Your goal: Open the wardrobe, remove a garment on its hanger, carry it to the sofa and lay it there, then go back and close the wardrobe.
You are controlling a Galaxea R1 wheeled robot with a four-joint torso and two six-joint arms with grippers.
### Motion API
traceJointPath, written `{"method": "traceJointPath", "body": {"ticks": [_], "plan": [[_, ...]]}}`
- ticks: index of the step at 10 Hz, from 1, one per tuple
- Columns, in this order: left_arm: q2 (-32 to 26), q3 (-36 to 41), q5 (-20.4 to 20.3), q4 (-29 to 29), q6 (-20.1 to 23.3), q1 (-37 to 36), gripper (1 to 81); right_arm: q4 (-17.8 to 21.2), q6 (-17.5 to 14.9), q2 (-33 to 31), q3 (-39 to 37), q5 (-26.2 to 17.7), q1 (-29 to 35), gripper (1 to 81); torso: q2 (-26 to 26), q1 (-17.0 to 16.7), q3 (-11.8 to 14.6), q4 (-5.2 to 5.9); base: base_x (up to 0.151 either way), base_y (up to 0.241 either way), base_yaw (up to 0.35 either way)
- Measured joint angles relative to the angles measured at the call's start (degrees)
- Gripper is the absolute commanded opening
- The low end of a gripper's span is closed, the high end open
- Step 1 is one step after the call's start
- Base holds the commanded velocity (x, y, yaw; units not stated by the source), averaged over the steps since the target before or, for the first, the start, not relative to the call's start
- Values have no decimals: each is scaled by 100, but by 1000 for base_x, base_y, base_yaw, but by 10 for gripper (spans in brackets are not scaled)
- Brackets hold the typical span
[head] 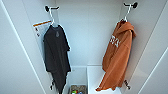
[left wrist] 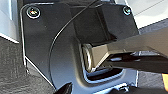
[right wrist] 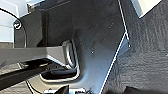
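White wardrobe, slouchy orange garment

White lettering on orange hoodie chest, right of frame, too blurry to read; nothing else legible.

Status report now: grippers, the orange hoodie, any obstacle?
Wardrobe open. Orange hoodie on its hanger, right-hand hook, untouched. Black T-shirt hangs left, apart. Both grippers open.
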Motion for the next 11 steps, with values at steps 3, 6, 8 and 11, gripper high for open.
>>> {"method": "traceJointPath", "body": {"ticks": [3, 6, 8, 11], "plan": [[20, 2, 11, -4, 0, 38, 811, 0, 0, 0, -2, 4, -35, 811, 0, 2, 0, 0, 23, 0, 0], [7, 2, 26, -6, 0, 52, 811, -5, -2, 12, -2, -2, -50, 811, 0, -2, 0, 0, 0, 0, 0], [9, 2, 26, -6, 0, 51, 811, -2, -78, 12, -2, 0, -46, 811, 0, -2, 0, 0, 35, 0, 0], [9, 2, 45, -6, 2, 74, 811, -2, -89, 12, -2, -7, -77, 811, -4, -3, 2, 0, 84, 0, 0]]}}
